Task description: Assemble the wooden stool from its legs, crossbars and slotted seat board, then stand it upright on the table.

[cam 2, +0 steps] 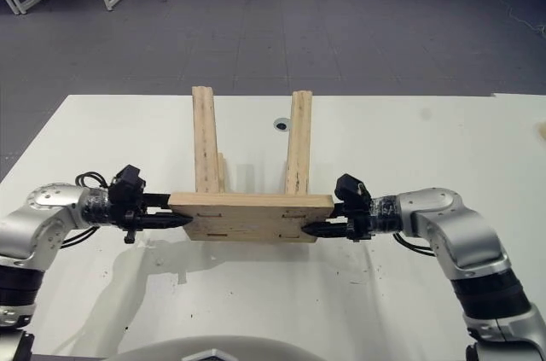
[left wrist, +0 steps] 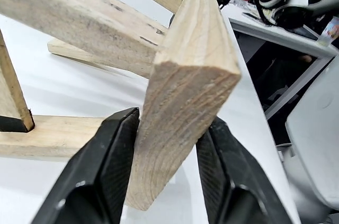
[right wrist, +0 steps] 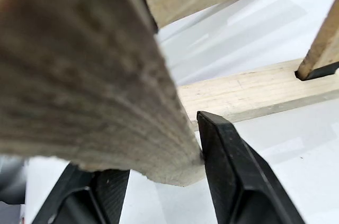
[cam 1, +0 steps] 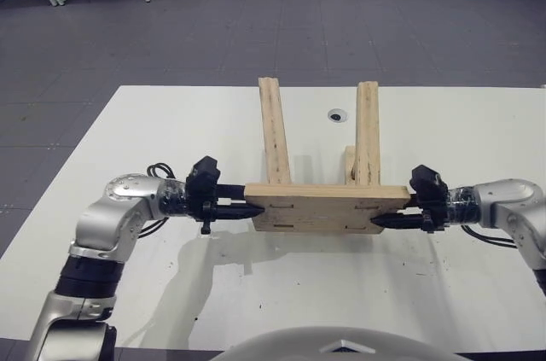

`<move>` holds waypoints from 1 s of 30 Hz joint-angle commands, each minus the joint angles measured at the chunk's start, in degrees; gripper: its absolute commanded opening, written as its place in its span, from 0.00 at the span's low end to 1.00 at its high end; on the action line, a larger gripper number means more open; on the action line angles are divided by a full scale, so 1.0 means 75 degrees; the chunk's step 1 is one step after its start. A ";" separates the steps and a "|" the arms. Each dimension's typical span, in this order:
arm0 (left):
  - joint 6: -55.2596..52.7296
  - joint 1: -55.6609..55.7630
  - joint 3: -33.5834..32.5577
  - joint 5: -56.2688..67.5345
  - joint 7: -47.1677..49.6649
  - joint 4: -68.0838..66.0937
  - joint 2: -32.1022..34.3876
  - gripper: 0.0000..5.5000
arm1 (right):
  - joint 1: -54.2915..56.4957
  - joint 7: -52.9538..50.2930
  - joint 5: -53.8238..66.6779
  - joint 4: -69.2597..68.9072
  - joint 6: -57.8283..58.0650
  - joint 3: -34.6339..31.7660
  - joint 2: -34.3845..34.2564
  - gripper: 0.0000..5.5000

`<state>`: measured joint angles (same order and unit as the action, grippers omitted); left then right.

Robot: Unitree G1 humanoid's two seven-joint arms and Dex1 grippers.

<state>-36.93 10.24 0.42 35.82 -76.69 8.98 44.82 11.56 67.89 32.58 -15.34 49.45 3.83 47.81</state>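
Clamped via left gripper point(cam 1: 241, 211) and right gripper point(cam 1: 384, 221) on opposite short ends of seat board point(cam 1: 324, 206), fingers tight on wood. Board on edge, long axis left-right, equally near both arms. Legs point(cam 1: 275, 131) pointing away across table point(cam 1: 171, 122). Likely next: swing legs down.

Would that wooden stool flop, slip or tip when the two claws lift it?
Probably stiff: the wooden stool is thick boards, legs slotted into the seat. It might pivot or slip, since the left gripper and right gripper pinch only the seat's narrow ends while the legs stick out away across the table.
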 commanded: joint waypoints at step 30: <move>-0.7407 0.6290 0.1238 0.6973 0.3530 -0.7490 -0.0235 0.46 | 0.7405 -0.1785 1.0120 0.9444 0.5739 0.5561 -0.0041 0.48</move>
<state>-92.14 54.39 11.17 88.52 -51.06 -45.10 43.70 66.83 56.25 110.28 52.33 92.39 47.49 48.79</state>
